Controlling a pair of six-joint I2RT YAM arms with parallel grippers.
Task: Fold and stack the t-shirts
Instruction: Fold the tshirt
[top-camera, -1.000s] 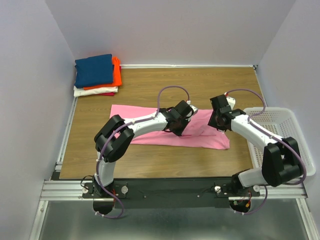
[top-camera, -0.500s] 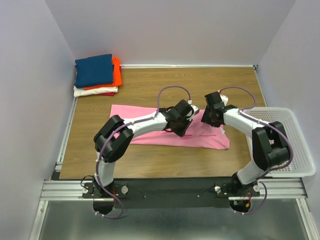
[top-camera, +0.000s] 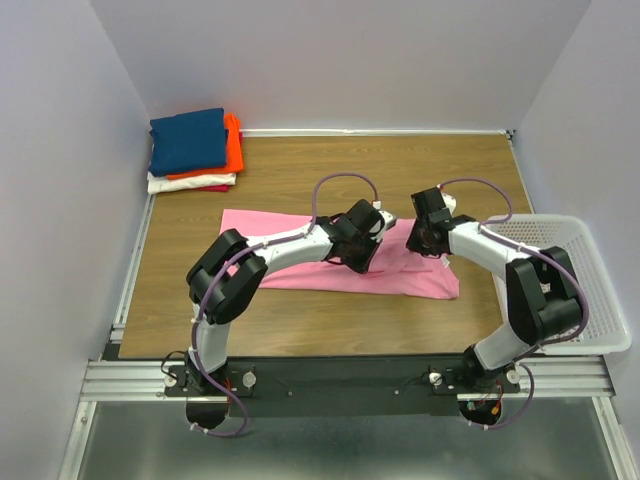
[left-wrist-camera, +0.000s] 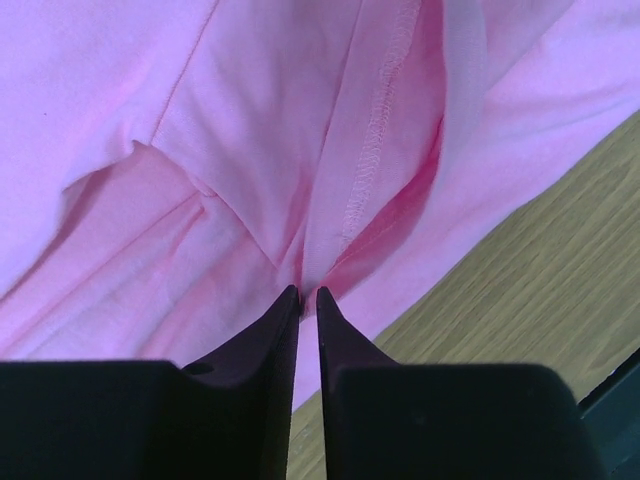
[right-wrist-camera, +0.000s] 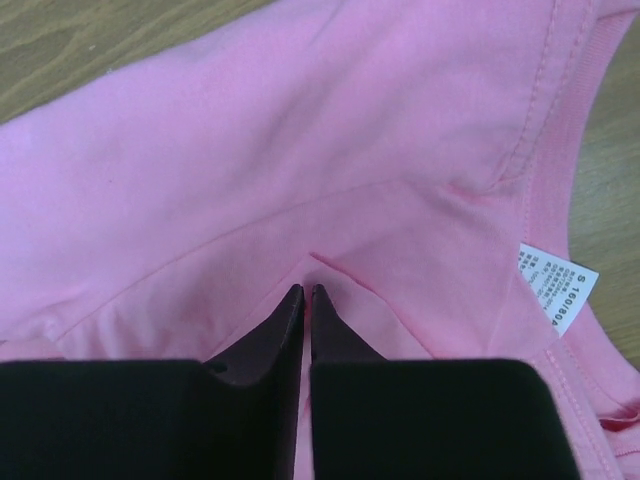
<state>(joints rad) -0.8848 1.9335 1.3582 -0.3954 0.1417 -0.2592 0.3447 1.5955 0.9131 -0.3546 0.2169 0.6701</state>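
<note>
Pinching the pink t-shirt (top-camera: 262, 228) with both arms, I have my left gripper (left-wrist-camera: 308, 292) almost closed on a gathered ridge of cloth just ahead of its tips, beside a stitched hem (left-wrist-camera: 375, 130). My right gripper (right-wrist-camera: 304, 290) is likewise nearly shut on a small crease below the collar (right-wrist-camera: 575, 110), with the size label (right-wrist-camera: 556, 288) off to its right.

The shirt lies on the table (top-camera: 300, 170) with its long axis running crosswise. It reaches from well to the left of my left gripper to just past my right one. Both grippers sit close together at that right-hand end, so most of the cloth stretches away to their left. I judge the coming fold must carry this end leftward over the body.

My own left arm (top-camera: 290, 245) lies over the middle of the shirt and could get in the way. The stack of folded t-shirts (top-camera: 192, 150), navy on top, sits well apart, beyond and left of my left gripper. The white mesh basket (top-camera: 590, 290) stands near, to the right of my right gripper.
</note>
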